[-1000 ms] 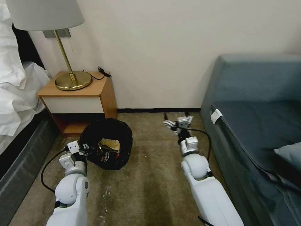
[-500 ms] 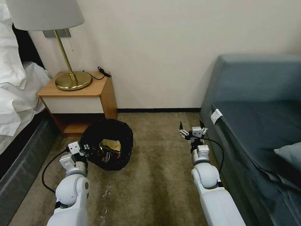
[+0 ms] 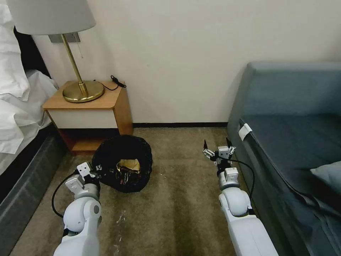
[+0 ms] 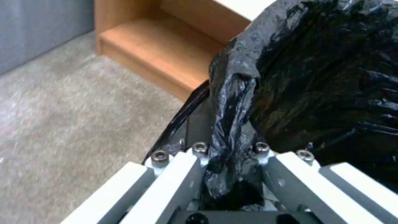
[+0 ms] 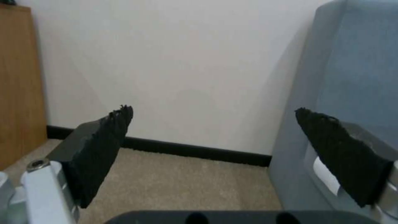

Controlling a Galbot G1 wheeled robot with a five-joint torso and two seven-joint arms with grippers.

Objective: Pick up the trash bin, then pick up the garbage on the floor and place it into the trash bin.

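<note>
The trash bin (image 3: 117,149), wrapped in its crinkled black bag, sits tilted over the floor (image 3: 177,202) in front of the nightstand. Inside it lies garbage: a brown-gold wrapper (image 3: 128,164) on darker scraps. My left gripper (image 3: 97,170) is shut on the bin's near-left rim. In the left wrist view the left gripper (image 4: 230,146) pinches a fold of the black bag, and the trash bin (image 4: 327,77) bulges beyond it. My right gripper (image 3: 216,143) hangs open and empty above the carpet beside the sofa; its black pads (image 5: 104,149) stand wide apart.
A wooden nightstand (image 3: 88,106) with a brass lamp (image 3: 80,90) stands behind the bin, against the wall. The bed (image 3: 17,117) runs along the left. A blue-grey sofa (image 3: 291,135) lines the right. Carpet stretches between the two arms.
My right gripper swung from mid-carpet rightward to the sofa's edge, then held still. The bin and my left gripper shifted slightly nearer and lower.
</note>
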